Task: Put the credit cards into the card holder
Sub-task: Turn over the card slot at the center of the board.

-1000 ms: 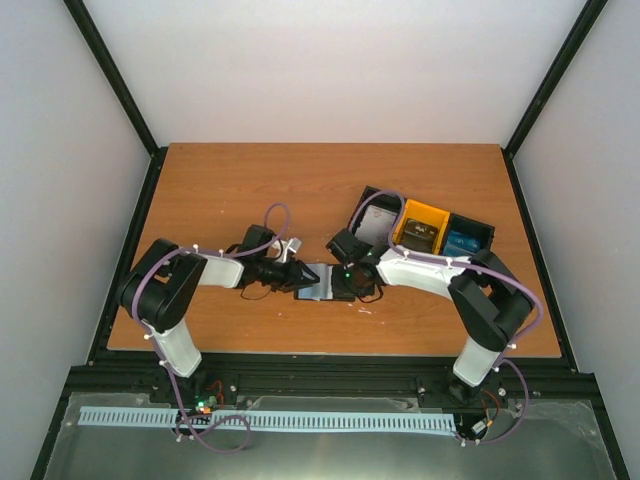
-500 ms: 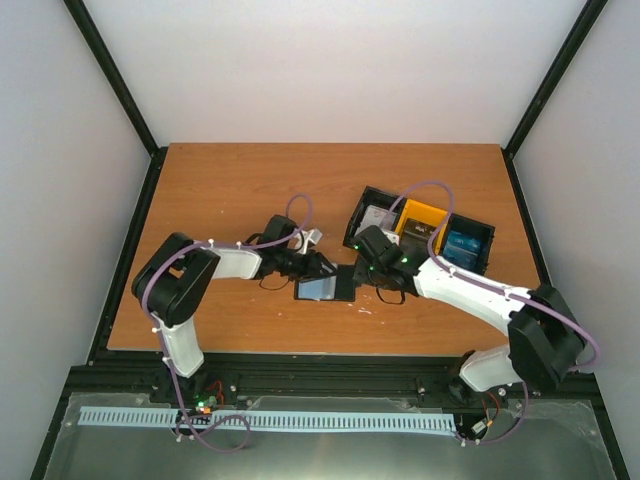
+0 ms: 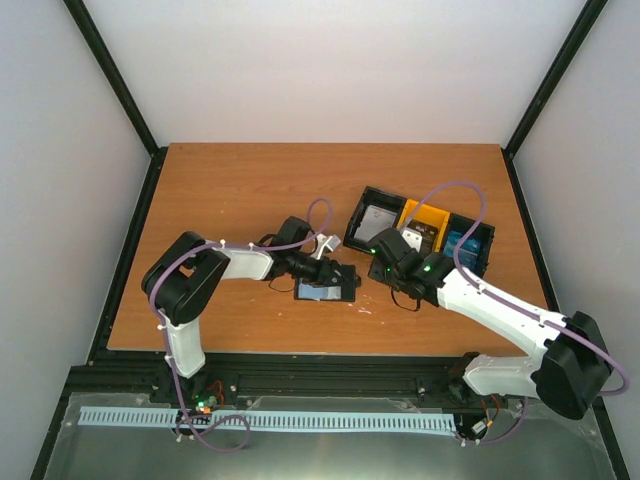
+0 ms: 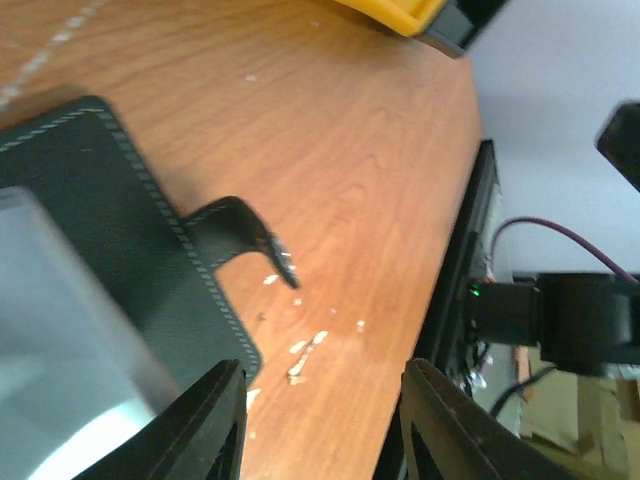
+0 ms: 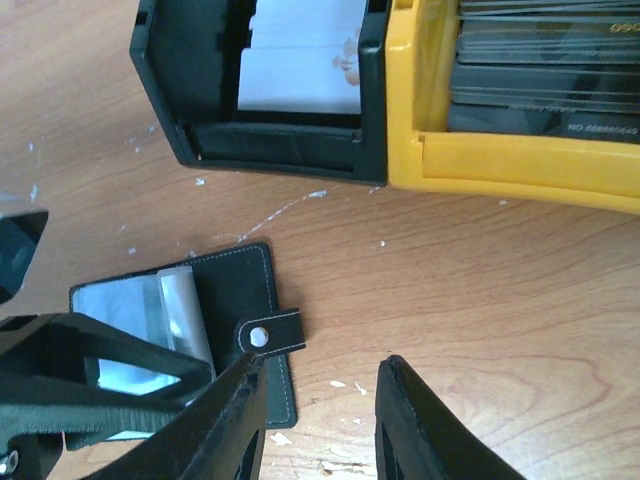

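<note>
The right pincer (image 5: 318, 420) is partly open and carries nothing, hanging over bare table (image 5: 480, 300). Just ahead of its left finger lies the card holder (image 5: 240, 280), open and flat, its clasp tab (image 5: 272, 334) sticking out towards the gap between the fingers. The left pincer (image 4: 320, 420) is partly open too, with only table showing between its fingers. The holder sits under and beside its left finger, but whether that finger presses on it I cannot tell. No card is in either pincer.

Beyond the right pincer stands the three-compartment tray (image 5: 270, 150). White cards (image 5: 300, 70) lie in the black bay straight ahead, and dark cards (image 5: 540, 70) fill the yellow bay ahead to its right. The blue credit cards (image 3: 462, 243) lie farthest off, in the end bay on its right side.

The next job looks like fetching a card, and several things could go wrong:
- The cards are thin and stacked, so a grab may lift two at once or slip off an edge against the bay wall.
- If the left finger is not pinning the holder, a card pushed at the pocket would shove the whole holder across the wood.
- The two pincers work close together over the holder, so a returning right pincer could strike the left one or snag the tab.
</note>
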Motion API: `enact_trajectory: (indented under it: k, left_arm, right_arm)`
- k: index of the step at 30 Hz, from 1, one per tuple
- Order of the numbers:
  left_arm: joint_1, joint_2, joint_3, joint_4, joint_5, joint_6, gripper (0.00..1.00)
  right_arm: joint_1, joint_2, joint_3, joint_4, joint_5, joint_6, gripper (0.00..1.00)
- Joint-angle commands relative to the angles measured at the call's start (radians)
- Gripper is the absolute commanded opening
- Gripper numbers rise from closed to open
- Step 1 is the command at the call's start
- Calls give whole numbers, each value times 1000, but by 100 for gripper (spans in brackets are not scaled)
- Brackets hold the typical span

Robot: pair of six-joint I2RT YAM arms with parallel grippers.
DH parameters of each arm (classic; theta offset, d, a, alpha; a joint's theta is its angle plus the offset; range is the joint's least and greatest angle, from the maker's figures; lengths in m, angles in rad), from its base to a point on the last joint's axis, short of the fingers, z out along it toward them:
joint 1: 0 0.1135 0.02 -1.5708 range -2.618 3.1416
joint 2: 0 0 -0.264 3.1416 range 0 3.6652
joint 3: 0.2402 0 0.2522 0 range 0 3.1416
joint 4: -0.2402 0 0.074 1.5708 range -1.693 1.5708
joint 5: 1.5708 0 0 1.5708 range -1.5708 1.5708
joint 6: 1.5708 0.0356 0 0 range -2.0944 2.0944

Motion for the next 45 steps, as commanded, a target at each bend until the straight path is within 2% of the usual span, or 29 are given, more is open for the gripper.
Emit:
enact_trajectory:
  k: [1,5,10,15,18,21,24,29,32,33,41,45]
  left_arm:
    - [-9,-7,24,81,143,59,45]
    - [-8,-48,44,97,281,117,48]
    - [-9,-99,59,-5,291,219,48]
    - [0,-195,4,-55,149,246,46]
    - [23,-280,-49,-44,34,207,44]
    - [59,-349,-105,-56,-103,145,41]
    - [100,-391,-162,-76,-196,98,41]
    - [111,-364,-214,-98,-230,57,34]
    - [111,-313,-220,-124,-301,16,20]
    - [111,-300,-223,-126,-313,9,19]
    - [111,-240,-244,-133,-331,-27,17]
    - [111,-214,-236,-158,-356,-39,17]
  right_arm:
    - [-5,-44,-9,-34,85,28,31]
    - [-5,-63,-6,-35,92,24,32]
    - [-5,-58,7,-14,66,-1,31]
    - [-5,-28,31,91,-60,-110,31]
    - [-5,11,56,177,-183,-184,29]
    - [6,88,94,241,-310,-234,23]
    - [40,194,154,245,-356,-262,20]
    - [58,363,227,153,-329,-211,17]
    - [59,421,232,111,-314,-194,17]
    - [59,440,230,100,-311,-194,17]
    - [57,563,238,17,-272,-190,17]
    - [58,592,262,-20,-235,-215,24]
